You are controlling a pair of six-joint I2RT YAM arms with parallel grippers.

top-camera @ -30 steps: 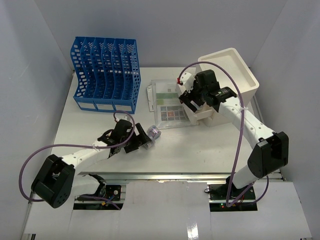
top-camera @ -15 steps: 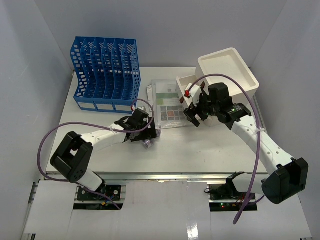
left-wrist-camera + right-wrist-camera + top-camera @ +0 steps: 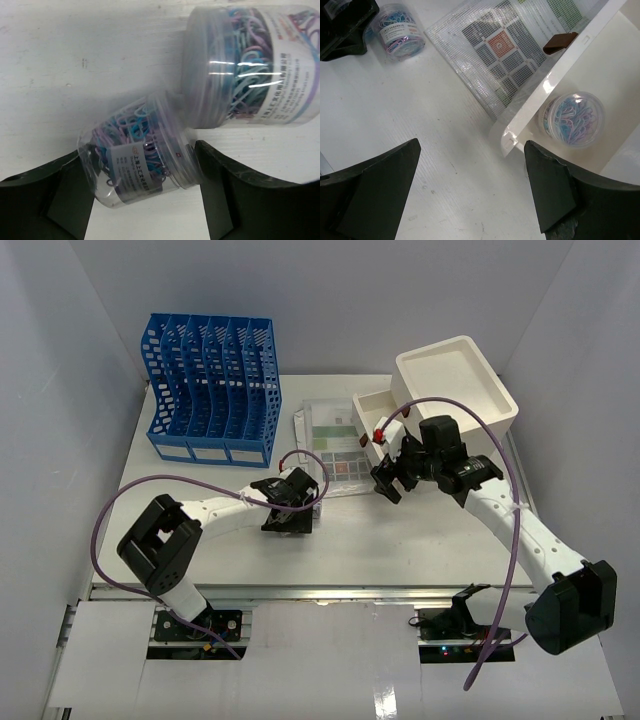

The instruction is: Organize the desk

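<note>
Your left gripper [image 3: 140,155] has its jaws around a blurred paperclip jar [image 3: 131,167]; clamped or not, I cannot tell. Your right gripper [image 3: 470,145] has its jaws apart.

Desk seen from overhead: the desk [image 3: 400,530], a broad white rectangular tabletop, lies flat and level across the middle of the frame. A metal rail [image 3: 330,592] runs the length of its near edge. The far edge and both side edges sit close against pale walls [image 3: 60,390]. Close views show a matte surface with fine parallel ribbing, a few small dark specks and faint scuffs.
</note>
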